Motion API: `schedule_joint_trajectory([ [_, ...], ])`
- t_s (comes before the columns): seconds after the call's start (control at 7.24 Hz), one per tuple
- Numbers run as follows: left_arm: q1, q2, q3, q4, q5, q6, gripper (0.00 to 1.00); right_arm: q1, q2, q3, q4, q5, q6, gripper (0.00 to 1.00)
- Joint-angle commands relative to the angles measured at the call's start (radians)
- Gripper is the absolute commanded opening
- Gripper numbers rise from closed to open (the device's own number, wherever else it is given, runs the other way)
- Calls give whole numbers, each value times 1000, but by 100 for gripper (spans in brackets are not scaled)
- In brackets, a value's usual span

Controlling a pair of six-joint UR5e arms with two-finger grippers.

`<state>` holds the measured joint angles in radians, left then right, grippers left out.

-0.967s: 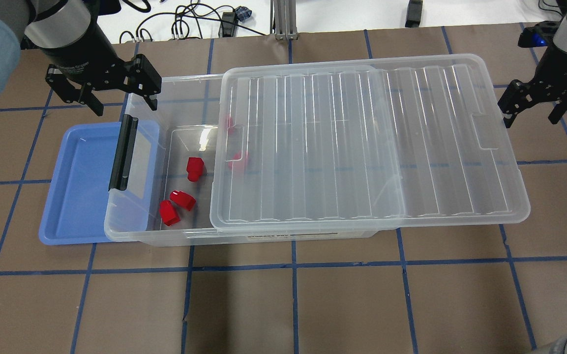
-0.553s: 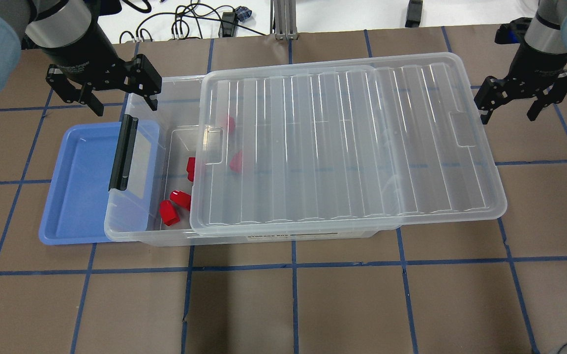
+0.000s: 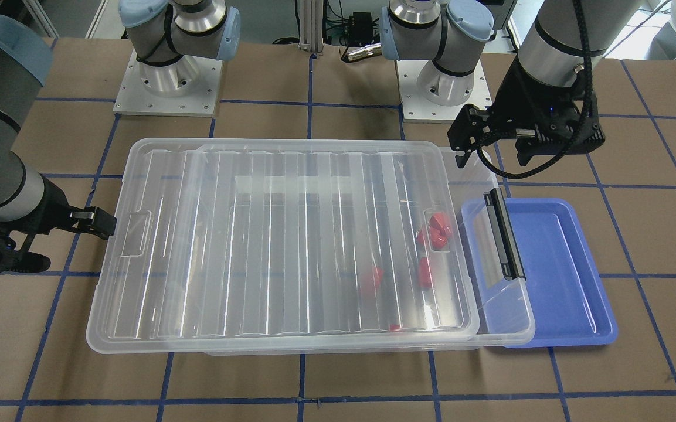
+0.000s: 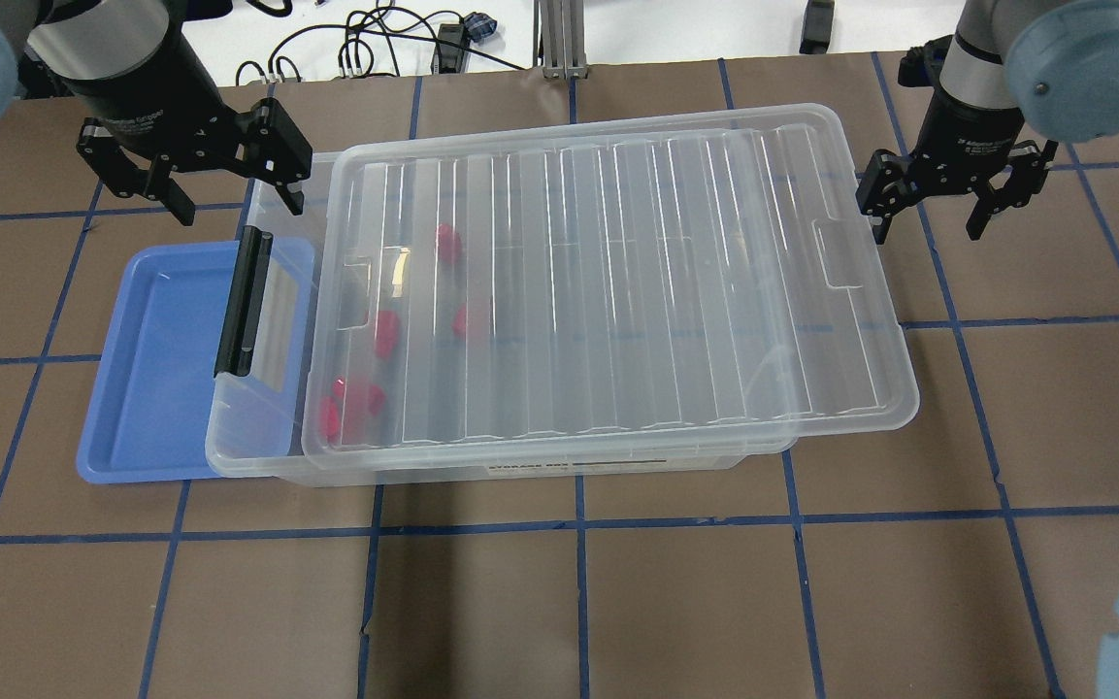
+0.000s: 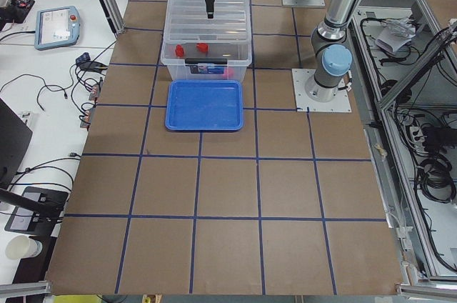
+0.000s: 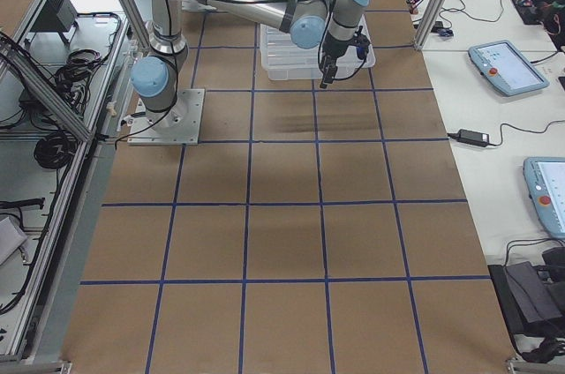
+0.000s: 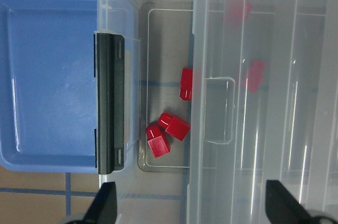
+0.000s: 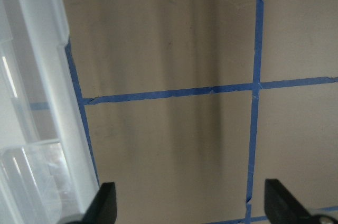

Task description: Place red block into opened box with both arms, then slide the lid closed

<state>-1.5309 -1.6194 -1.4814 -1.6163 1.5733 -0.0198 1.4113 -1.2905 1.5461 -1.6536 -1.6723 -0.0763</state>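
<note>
The clear box point(image 4: 229, 432), with its black bar point(image 4: 244, 301) on the left short side, holds several red blocks point(image 4: 386, 333). The ridged clear lid point(image 4: 608, 291) lies over nearly the whole box, leaving a narrow strip uncovered by the bar. In the left wrist view three red blocks point(image 7: 174, 124) lie near the lid's edge and two show blurred under it. My left gripper point(image 4: 234, 199) hangs open above the box's far left corner, holding nothing. My right gripper point(image 4: 928, 228) is open, one finger close against the lid's right short end point(image 8: 47, 102).
A blue tray point(image 4: 151, 359) lies under the box's left end and sticks out to the left. Brown table paper with blue tape lines surrounds the box. Cables and a metal post stand beyond the far edge.
The lid has slid left over the box, covering the red blocks. My right gripper moved left along with the lid's right end. The left gripper barely moved.
</note>
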Motion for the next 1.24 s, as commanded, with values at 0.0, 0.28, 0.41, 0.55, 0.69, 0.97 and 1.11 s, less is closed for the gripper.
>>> schedule_joint_trajectory([
  [0.0,0,1,1,-2,1,0,100,52,7,0,1,0,100,100],
  [0.28,0,1,3,-2,1,0,100,86,8,0,-3,0,144,100],
  [0.41,0,1,1,-2,1,0,100,87,8,-1,-5,0,145,100],
  [0.55,0,0,1,-2,1,0,100,87,7,-1,-3,0,145,100],
  [0.69,0,3,1,-2,1,0,100,89,5,-1,-2,2,145,100],
  [0.97,0,1,1,-2,1,0,100,89,7,-1,-2,46,147,100],
  [1.11,0,1,1,-2,1,0,100,89,1,-3,-3,49,147,100],
])
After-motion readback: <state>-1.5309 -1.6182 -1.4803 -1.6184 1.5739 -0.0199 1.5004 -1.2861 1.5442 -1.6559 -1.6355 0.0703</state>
